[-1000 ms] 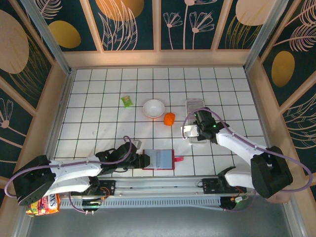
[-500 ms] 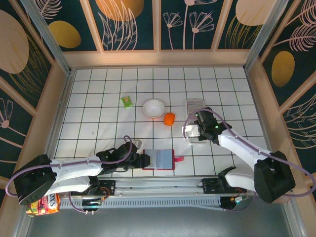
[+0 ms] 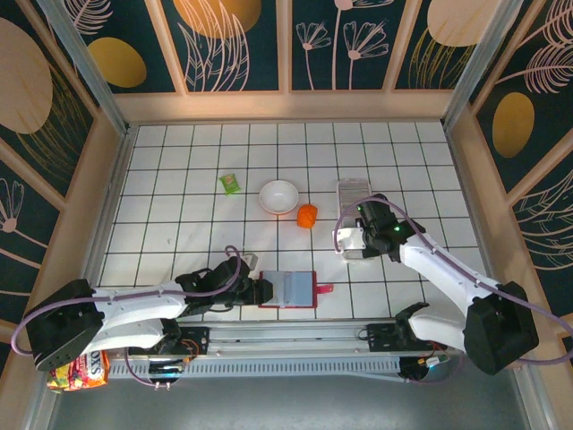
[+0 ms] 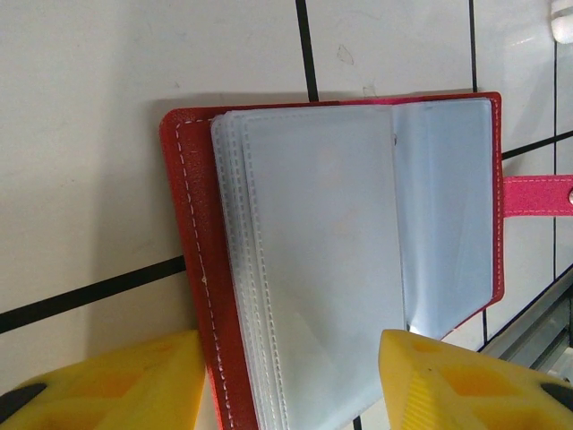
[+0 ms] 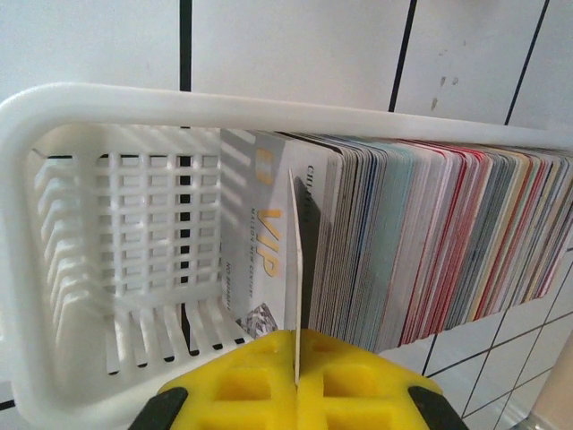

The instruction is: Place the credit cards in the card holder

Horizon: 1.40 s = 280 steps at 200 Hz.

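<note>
The red card holder point(image 4: 349, 242) lies open on the worktop point(image 4: 107, 81), between the spread fingers point(image 4: 116, 381) of the left end effector point(image 4: 286, 349). The right end effector point(image 5: 295, 358) pinches one card point(image 5: 293, 260) standing by the row of credit cards point(image 5: 430, 242) in the white tray point(image 5: 98, 98). Since a second ago the right arm point(image 3: 448, 273) swung a little to the right; the card holder stayed put.

This is a robot test cell in a lab. A white counter point(image 3: 179, 224) ruled with a black grid is boxed in by aluminium posts point(image 3: 85, 63) and printed leaf-and-flower wall panels point(image 3: 242, 45). A white left arm point(image 3: 125, 309) and right arm point(image 3: 448, 273), both trailing cables, are bolted to a metal rail point(image 3: 295, 333) at its near edge.
</note>
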Each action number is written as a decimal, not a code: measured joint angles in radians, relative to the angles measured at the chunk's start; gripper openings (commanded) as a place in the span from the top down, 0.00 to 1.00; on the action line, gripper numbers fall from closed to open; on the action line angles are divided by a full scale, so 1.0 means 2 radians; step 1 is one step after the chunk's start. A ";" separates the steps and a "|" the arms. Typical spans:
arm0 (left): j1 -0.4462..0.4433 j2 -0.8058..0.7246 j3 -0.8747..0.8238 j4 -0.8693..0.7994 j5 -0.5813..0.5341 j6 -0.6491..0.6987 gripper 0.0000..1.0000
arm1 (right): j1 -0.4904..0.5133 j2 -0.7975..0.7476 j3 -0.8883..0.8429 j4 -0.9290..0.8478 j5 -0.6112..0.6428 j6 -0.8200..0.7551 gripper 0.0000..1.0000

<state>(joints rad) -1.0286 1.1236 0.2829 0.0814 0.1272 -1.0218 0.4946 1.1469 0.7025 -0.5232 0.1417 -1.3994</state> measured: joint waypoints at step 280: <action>0.000 -0.094 -0.011 -0.052 -0.128 -0.035 0.68 | 0.283 -0.073 -0.191 0.301 -0.160 1.237 1.00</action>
<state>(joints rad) -1.0286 0.9348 0.2615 -0.0227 -0.1280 -1.0908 1.0607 1.0000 0.3206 0.0792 -0.1776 1.0744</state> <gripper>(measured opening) 0.318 0.041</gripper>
